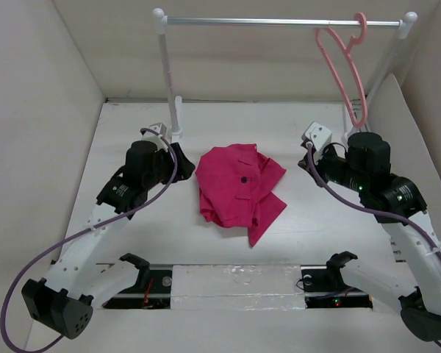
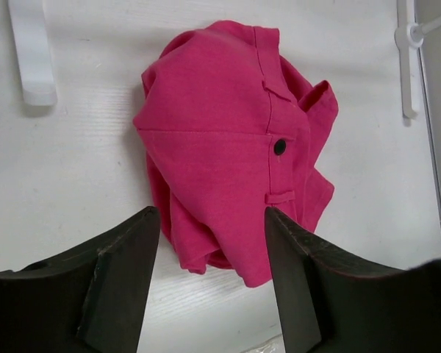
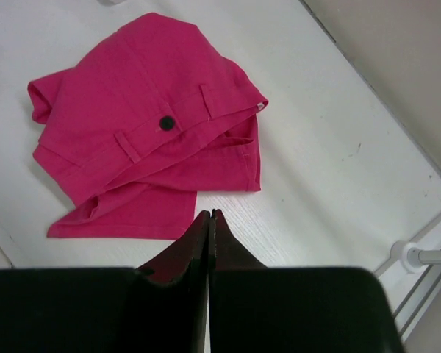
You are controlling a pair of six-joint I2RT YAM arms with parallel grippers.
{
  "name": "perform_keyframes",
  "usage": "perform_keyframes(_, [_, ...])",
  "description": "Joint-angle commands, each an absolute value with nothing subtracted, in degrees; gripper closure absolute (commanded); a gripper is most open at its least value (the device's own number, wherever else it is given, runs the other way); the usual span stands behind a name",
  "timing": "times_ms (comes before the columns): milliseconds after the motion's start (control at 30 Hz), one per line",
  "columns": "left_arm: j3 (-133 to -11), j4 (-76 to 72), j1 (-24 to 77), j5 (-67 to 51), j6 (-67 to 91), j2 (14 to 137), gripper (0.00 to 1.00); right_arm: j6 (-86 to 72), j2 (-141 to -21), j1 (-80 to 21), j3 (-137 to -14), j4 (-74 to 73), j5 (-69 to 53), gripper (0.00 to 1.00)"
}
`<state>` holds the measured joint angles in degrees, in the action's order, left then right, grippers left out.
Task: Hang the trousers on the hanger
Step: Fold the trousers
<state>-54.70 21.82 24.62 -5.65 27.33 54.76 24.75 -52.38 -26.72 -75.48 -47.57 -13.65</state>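
The magenta-pink trousers (image 1: 239, 190) lie crumpled in a heap on the middle of the white table, one dark waist button facing up. They also show in the left wrist view (image 2: 231, 143) and in the right wrist view (image 3: 143, 121). The pale-pink hanger (image 1: 345, 62) hangs by its hook from the right end of the rail. My left gripper (image 2: 212, 220) is open and empty, just left of the heap, its fingers framing the cloth's near edge. My right gripper (image 3: 211, 215) is shut and empty, above the table to the right of the trousers.
A white-and-silver garment rail (image 1: 279, 22) spans the back, with its left post (image 1: 167, 73) standing beside my left gripper and its right post (image 1: 382, 70) behind my right arm. Beige walls close in the left, right and back sides. A taped strip (image 1: 235, 287) lies at the near edge.
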Motion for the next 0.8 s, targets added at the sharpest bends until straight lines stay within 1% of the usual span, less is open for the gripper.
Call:
perform_keyframes(0, [-56.42,18.98,24.43,-2.38,29.09,54.14,0.46,24.35,-52.03,-26.72,-74.36,-44.92,-15.11,1.0])
perform_keyframes(100, [-55.64,20.04,24.43,2.0,31.02,54.05,0.53,24.26,-52.29,-26.72,-72.52,-43.33,-17.39,1.0])
perform_keyframes(133, [-54.59,20.82,24.43,2.8,31.63,54.05,0.73,24.34,-52.47,-26.72,-71.99,-43.07,-17.92,1.0])
perform_keyframes(167, [-53.88,21.53,23.13,2.2,32.25,54.31,0.86,24.26,-53.17,-26.72,-71.37,-42.89,-18.36,1.0])
perform_keyframes(200, [-53.01,22.06,18.59,0.46,33.21,54.75,0.98,24.26,-53.61,-26.72,-69.63,-42.54,-18.89,1.0])
perform_keyframes(233, [-49.87,22.41,15.5,-3.04,33.22,54.84,1.0,24.34,-54.14,-26.72,-68.74,-42.37,-19.24,0.94])
perform_keyframes(267, [-47.83,21.89,12.34,-9.6,33.14,54.93,1.0,24.35,-54.84,-27.24,-67.86,-41.67,-19.6,0.86])
perform_keyframes(300, [-45.29,21.36,9.26,-13.06,32.44,54.58,1.0,24.35,-55.97,-27.77,-66.63,-40.62,-20.9,0.59])
perform_keyframes(333, [-41.17,19.7,5.05,-16.05,31.91,54.49,0.98,24.35,-56.51,-28.47,-64.1,-39.56,-21.35,0.44])
perform_keyframes(367, [-39.65,19.08,4.4,-20.09,31.64,54.41,0.89,23.65,-57.04,-30.22,-62.85,-36.85,-21.27,0.34])
perform_keyframes(400, [-38.68,18.99,4.39,-20.56,31.55,54.84,0.77,23.21,-58.61,-31.19,-61.71,-35.61,-20.83,0.22])
perform_keyframes(433, [-37.37,18.9,6.13,-21.0,31.99,55.28,0.61,22.94,-59.67,-32.07,-59.52,-34.38,-20.57,0.19])
perform_keyframes(467, [-37.35,18.72,8.07,-20.14,32.25,55.46,0.54,22.68,-60.81,-32.95,-58.72,-32.36,-19.87,0.18])
perform_keyframes(533, [-37.18,17.85,11.93,-18.2,34.79,56.77,0.45,21.8,-65.01,-35.06,-57.4,-29.55,-19.07,0.16])
perform_keyframes(667, [-35.25,15.65,20.36,-15.91,39.45,60.46,0.43,20.31,-71.53,-38.49,-56.61,-24.71,-17.76,0.16])
perform_keyframes(767, [-31.3,10.47,22.59,-16.08,44.54,62.49,0.42,18.46,-75.58,-40.16,-55.64,-20.94,-18.98,0.16])
